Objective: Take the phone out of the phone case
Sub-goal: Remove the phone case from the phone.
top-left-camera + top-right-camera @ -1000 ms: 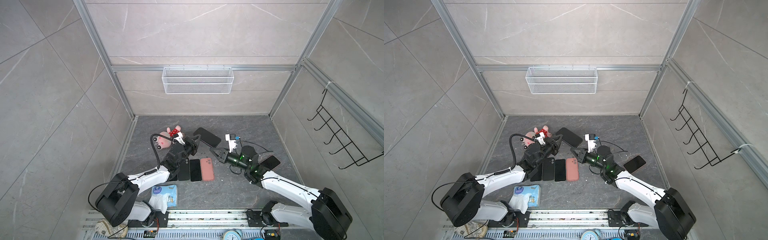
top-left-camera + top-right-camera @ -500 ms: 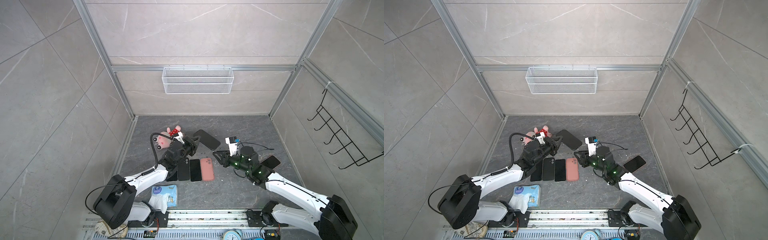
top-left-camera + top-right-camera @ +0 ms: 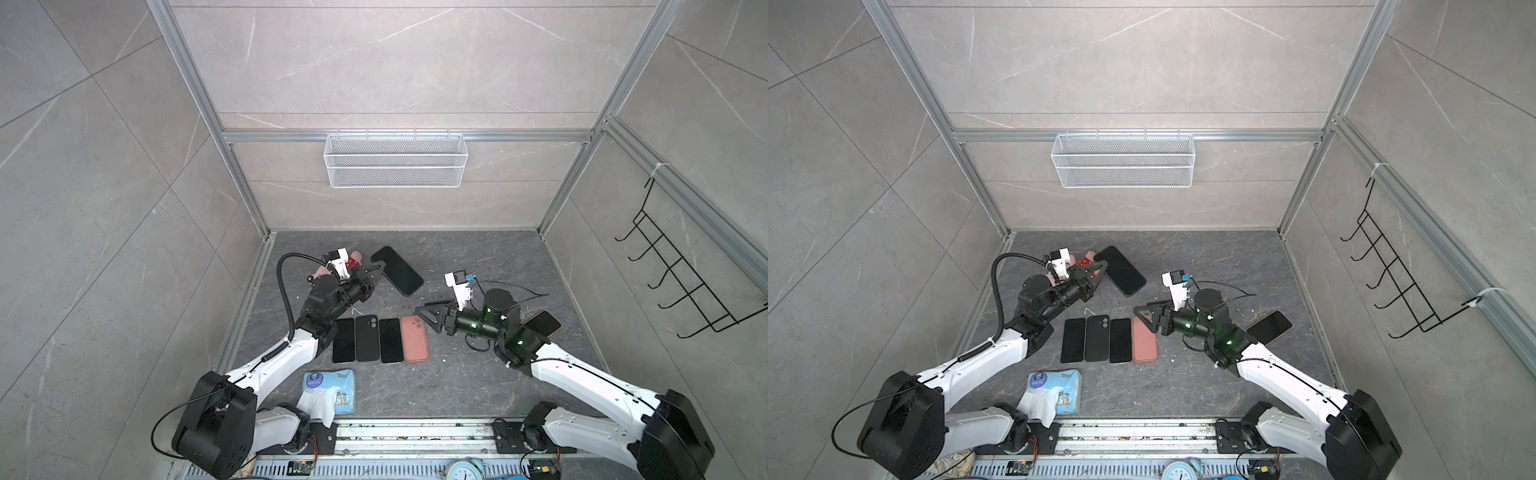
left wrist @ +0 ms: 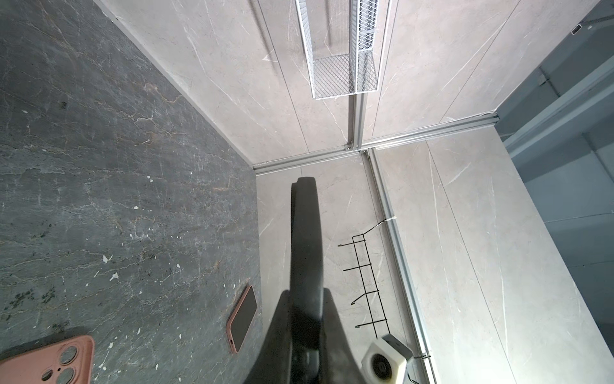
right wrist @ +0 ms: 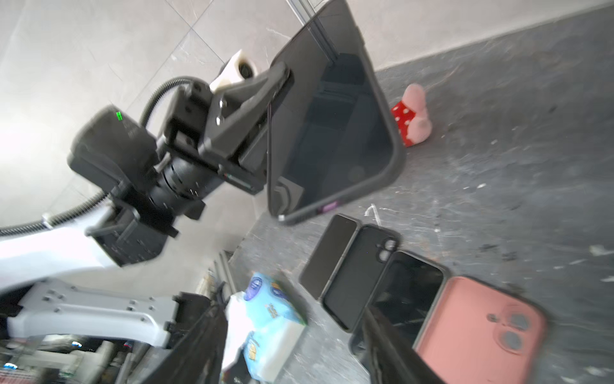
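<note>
Release — right gripper (image 3: 424,314) now spread, backed off empty; left gripper (image 3: 371,271) clamped on cased phone (image 3: 399,272) — case not off yet.

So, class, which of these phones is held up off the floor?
The phone in the dark case, clamped in the left gripper; the others lie flat on the floor.

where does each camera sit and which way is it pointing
Both top views: overhead, looking down on the dark marbled tabletop; white left arm and right arm show.
Left wrist: on the left arm, facing the right-hand wall with the black hook rack; left gripper clamping the black-cased phone shows.
Right wrist: on the right arm, facing the left arm; open right gripper shows.
Shared: the lens-side-up pink phone case appears in every view.
</note>
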Robot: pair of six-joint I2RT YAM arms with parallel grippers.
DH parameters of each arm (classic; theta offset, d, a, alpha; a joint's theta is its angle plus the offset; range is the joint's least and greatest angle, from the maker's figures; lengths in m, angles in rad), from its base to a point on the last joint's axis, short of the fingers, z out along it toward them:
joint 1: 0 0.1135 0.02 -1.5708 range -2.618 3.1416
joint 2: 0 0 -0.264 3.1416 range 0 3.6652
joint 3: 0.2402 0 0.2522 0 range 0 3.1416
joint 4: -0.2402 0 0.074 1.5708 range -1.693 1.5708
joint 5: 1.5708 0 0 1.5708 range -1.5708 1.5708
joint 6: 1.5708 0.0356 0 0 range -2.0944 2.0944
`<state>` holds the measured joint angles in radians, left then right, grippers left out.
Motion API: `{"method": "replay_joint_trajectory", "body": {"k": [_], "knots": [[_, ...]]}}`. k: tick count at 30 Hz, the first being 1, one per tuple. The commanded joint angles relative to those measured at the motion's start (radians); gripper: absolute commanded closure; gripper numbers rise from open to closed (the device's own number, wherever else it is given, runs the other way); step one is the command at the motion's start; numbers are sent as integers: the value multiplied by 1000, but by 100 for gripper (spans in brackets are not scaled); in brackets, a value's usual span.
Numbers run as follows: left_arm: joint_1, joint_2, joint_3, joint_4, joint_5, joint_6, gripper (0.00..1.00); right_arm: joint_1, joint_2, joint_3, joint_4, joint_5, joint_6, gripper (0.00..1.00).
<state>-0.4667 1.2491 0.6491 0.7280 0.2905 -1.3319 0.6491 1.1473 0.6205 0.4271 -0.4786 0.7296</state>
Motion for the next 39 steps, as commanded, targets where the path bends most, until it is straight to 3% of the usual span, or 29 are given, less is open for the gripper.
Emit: {"method": "replay_joint_trajectory", "body": {"k": [1,6,14,21,39], "knots": [[-6,-13,8,226,-24,-1,100,23,60,-33,318,-6,251,33],[-15,-15,-3,254,-47,-6,100,56,109,3,313,37,272,37],[-35,0,-9,278,-65,-11,100,60,181,-2,437,92,367,53],[-39,8,-12,288,-72,-18,100,60,261,-12,639,81,456,59],[-42,15,-17,290,-94,-22,100,59,299,6,665,69,475,77]]}}
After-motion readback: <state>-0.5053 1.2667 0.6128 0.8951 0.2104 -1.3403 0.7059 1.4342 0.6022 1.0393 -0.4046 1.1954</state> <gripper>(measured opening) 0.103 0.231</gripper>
